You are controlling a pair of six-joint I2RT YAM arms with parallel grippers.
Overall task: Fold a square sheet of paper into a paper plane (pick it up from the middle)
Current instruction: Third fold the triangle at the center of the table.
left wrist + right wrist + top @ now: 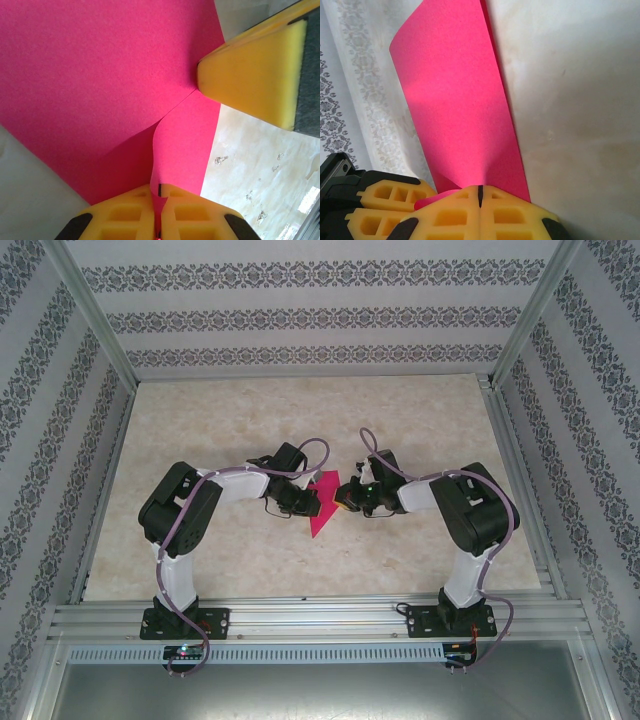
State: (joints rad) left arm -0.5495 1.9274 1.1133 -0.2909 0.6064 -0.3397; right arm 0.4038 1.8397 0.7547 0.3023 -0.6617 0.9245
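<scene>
Left gripper (159, 199) first: jaws still slightly open around the pink sheet of paper (100, 75), with the thin edge slipping right down into the seam between its yellow pads (125, 217). One layer of the sheet laps over another here, its loose edge curving down toward that seam. Across comes the right gripper (480, 196), and it's pressing its shut fingertips on the same sheet too, the paper passing beneath them and curling over at its far end. Seen from the left wrist, one right finger reaches in from the upper right, its tip touching the sheet where a crease line ends. Pulling out to the overhead view, both grippers meet nose to nose over the middle of the table (250, 420). The sheet lies between them there, a narrow pink shape with its sharp point aimed at the table's near edge.
</scene>
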